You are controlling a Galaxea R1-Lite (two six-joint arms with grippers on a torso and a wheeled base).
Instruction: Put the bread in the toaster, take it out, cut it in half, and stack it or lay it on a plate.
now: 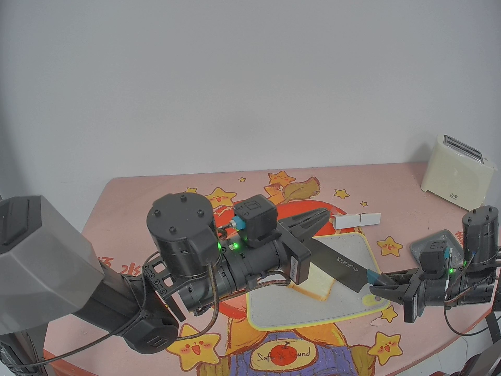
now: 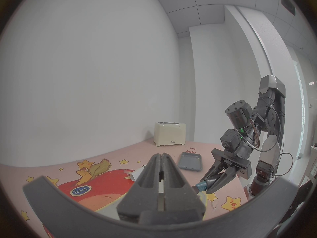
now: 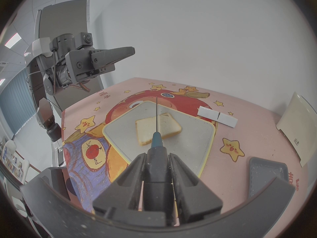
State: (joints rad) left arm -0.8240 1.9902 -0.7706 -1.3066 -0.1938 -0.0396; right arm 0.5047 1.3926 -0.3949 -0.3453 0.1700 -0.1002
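Observation:
A slice of bread (image 1: 316, 286) (image 3: 158, 127) lies whole on the pale, yellow-rimmed cutting board (image 1: 284, 306) (image 3: 193, 142). My right gripper (image 1: 380, 289) (image 3: 157, 169) (image 2: 211, 181) is shut on the handle of a knife (image 1: 339, 265) with a black blade. The blade (image 3: 156, 116) runs edge-on across the middle of the slice; whether it touches I cannot tell. My left gripper (image 1: 322, 216) (image 2: 160, 169) (image 3: 129, 51) hangs shut and empty above the board's far left side. The cream toaster (image 1: 458, 172) (image 2: 169, 134) (image 3: 299, 129) stands at the table's far right corner.
A grey rectangular plate (image 1: 443, 240) (image 2: 190, 161) (image 3: 267, 176) lies between the toaster and my right arm. A small white strip (image 1: 357, 220) (image 3: 217, 116) rests just beyond the board. The pink cartoon-printed table (image 1: 156, 194) ends close by the right arm.

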